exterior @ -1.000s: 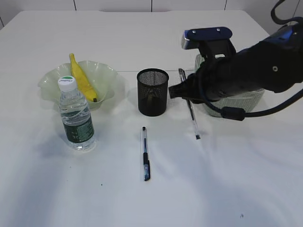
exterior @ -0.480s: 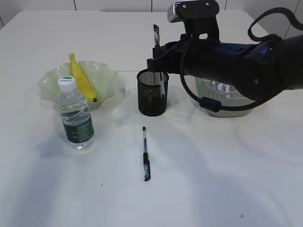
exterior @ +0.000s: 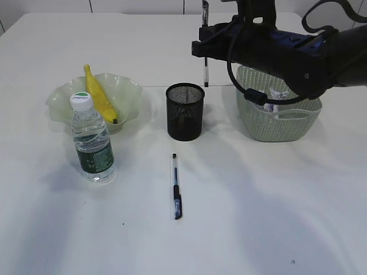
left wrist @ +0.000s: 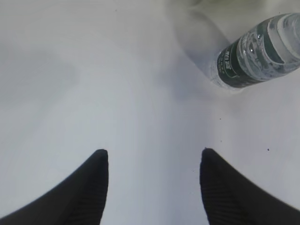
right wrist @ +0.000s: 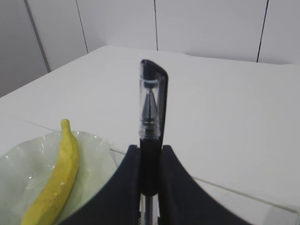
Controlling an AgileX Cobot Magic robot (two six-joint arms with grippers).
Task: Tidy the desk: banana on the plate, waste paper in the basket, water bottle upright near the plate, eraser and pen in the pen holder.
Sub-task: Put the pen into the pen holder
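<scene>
Exterior view: the right hand (exterior: pixel 205 46) is clamped on a pen (exterior: pixel 205 71) held upright, lower end hanging above and slightly to the right of the holder (exterior: pixel 184 112). Right wrist view confirms the grip: both fingers pressed against the pen barrel, cap end up. Insertion is judged the step in hand; the pen is not yet in the holder.

Completed items, as far as visible: banana (exterior: pixel 100 98) lies on the plate (exterior: pixel 129 91); bottle (exterior: pixel 92 139) stands upright just in front of the plate; crumpled paper (exterior: pixel 274 98) sits in the basket (exterior: pixel 279 124).

Remaining: a second pen (exterior: pixel 176 187) lies flat on the counter (exterior: pixel 258 200) in front of the holder. The eraser cannot be located; the holder's contents are not discernible.

Left wrist view: the left hand (left wrist: pixel 153 180) is apart and empty above the counter near the bottle.
</scene>
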